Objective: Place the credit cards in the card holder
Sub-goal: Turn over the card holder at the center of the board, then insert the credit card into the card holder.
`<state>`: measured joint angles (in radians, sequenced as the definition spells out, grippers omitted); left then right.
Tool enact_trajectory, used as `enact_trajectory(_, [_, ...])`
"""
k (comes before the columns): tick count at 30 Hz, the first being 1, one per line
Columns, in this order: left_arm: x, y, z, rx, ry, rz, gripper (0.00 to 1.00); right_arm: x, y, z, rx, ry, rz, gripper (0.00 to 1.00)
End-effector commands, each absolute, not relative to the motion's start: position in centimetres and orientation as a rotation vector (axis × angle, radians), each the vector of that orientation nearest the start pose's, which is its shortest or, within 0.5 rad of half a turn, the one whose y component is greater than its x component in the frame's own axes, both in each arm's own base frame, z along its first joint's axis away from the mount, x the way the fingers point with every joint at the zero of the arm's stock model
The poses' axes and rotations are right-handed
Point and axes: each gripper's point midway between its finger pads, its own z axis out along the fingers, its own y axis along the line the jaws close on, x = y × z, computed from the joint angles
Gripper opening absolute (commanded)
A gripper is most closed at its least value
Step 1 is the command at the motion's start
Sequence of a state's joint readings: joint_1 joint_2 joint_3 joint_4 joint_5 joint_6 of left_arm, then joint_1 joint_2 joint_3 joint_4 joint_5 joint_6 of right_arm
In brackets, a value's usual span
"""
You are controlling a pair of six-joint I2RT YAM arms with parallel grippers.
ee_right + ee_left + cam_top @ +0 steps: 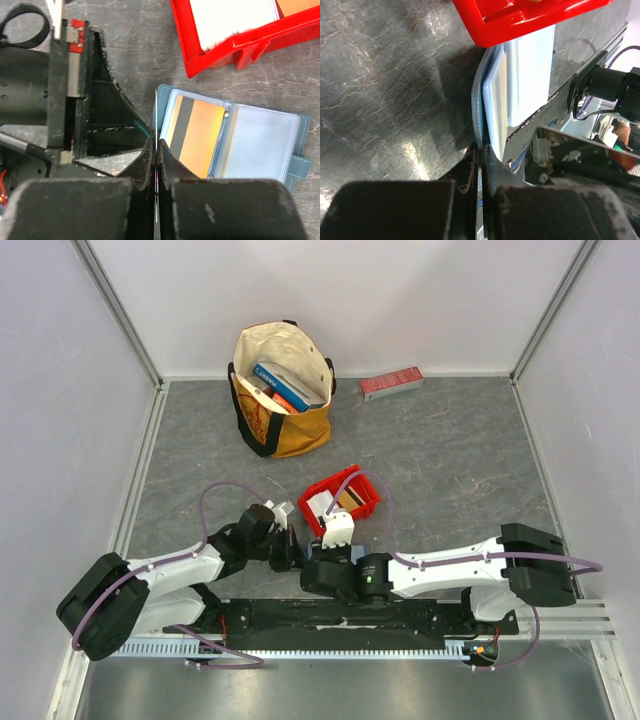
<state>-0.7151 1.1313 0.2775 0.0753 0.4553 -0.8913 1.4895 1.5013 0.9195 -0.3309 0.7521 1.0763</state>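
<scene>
— Where is the card holder (299,150)?

— Lying open on the tabletop (130,40), directly ahead of the right tool (156,146). An orange card (200,132) with a dark stripe sits in the pocket nearest that tool's tips.

— And the tools?

— The right tool is clenched on a thin pale sliver, probably a white card (156,112) seen edge-on, and it reaches the holder's edge. The left tool (479,152) is pinched tight on the holder's teal cover edge.

— Any others?

— Beyond the right tool, a red bin (220,55) holds spare cards (235,20), white and orange.
</scene>
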Motion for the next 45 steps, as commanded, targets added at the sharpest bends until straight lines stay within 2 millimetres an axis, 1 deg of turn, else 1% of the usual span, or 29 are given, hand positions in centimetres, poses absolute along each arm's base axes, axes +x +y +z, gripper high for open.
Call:
enact_trajectory(1, [11.8,-24.7,4.5,0.004,2.636,-1.261,0.02,14.1,36.3,11.7,-0.039,2.114,0.464,0.00])
enact_trajectory(5, [11.8,-24.8,4.8,0.010,2.625,-1.274,0.02,13.9,36.9,10.7,-0.057,2.134,0.456,0.00])
enact_trajectory(7, [11.8,-24.8,4.9,0.012,2.624,-1.278,0.02,13.8,37.1,10.8,-0.059,2.134,0.466,0.00])
enact_trajectory(14, [11.7,-24.7,4.9,0.004,2.620,-1.277,0.02,14.2,36.6,12.6,-0.023,2.093,0.499,0.00])
enact_trajectory(18, [11.8,-24.8,5.2,0.006,2.612,-1.283,0.02,14.0,36.9,11.3,-0.050,2.114,0.472,0.00])
enact_trajectory(21, [11.8,-24.8,5.2,0.007,2.613,-1.281,0.02,14.0,36.7,10.5,-0.065,2.123,0.436,0.00])
enact_trajectory(23, [11.8,-24.8,5.1,0.008,2.616,-1.279,0.02,14.2,35.9,10.2,-0.072,2.127,0.389,0.00])
enact_trajectory(25, [11.8,-24.7,5.1,0.007,2.616,-1.273,0.02,14.3,35.4,10.2,-0.071,2.125,0.370,0.00])
enact_trajectory(29, [11.8,-24.6,5.0,0.007,2.620,-1.265,0.02,14.2,34.1,9.5,-0.078,2.137,0.324,0.00])
enact_trajectory(34, [11.7,-24.5,4.7,0.012,2.628,-1.251,0.02,14.3,32.4,10.1,-0.051,2.125,0.319,0.00])
enact_trajectory(36, [11.8,-24.4,4.6,0.012,2.632,-1.238,0.02,14.3,31.3,9.9,-0.039,2.129,0.308,0.00])
enact_trajectory(41, [11.6,-23.9,3.8,0.018,2.652,-1.204,0.02,13.3,28.7,8.0,-0.020,2.192,0.310,0.00])
enact_trajectory(43, [11.4,-23.7,3.1,0.021,2.667,-1.183,0.02,12.7,28.2,7.4,-0.016,2.224,0.341,0.00])
enact_trajectory(45, [11.3,-23.4,2.5,0.027,2.677,-1.165,0.02,12.2,28.3,7.2,-0.019,2.244,0.396,0.00])
